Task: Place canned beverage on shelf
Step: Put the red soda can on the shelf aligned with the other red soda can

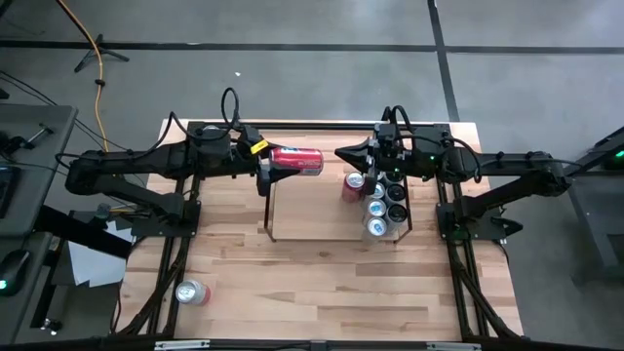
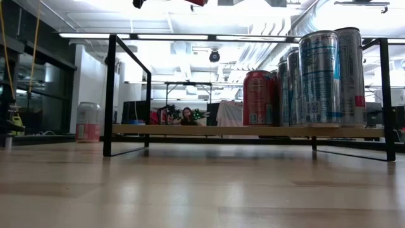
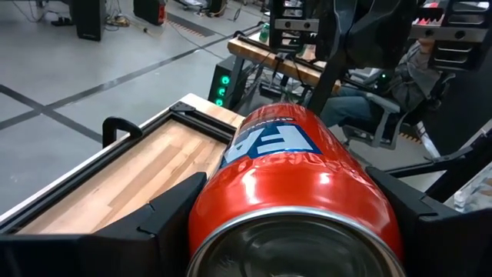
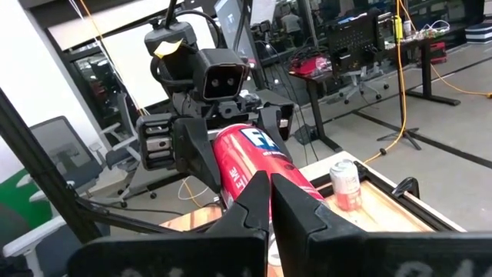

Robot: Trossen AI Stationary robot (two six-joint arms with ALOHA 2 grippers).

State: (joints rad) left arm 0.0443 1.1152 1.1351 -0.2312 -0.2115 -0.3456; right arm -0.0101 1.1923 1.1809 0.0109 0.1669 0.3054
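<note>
Nearest me, at the table's front edge on the left arm's side, a spare silver-and-red can (image 1: 191, 291) stands upright on the pale wooden tabletop (image 1: 322, 283), well apart from both arms. Farther in sits the low black wire shelf (image 1: 269, 210), its right end already filled with a cluster of tall silver cans (image 1: 383, 206) and one short red can (image 1: 353, 184) standing upright.

Above the shelf's rear edge, the left gripper (image 1: 268, 168) clamps the red aluminium beverage can (image 1: 297, 160) by its base end, fingers (image 3: 173, 204) spread wide around the body. The can hangs in the air, lying level, its long axis pointing out from the claw toward the right arm. I judge it must be tipped upright and lowered onto the empty shelf just below.

Facing it across a gap, the right gripper (image 1: 347, 154) hovers near the standing cans, fingers (image 4: 254, 204) pinched together on nothing.
</note>
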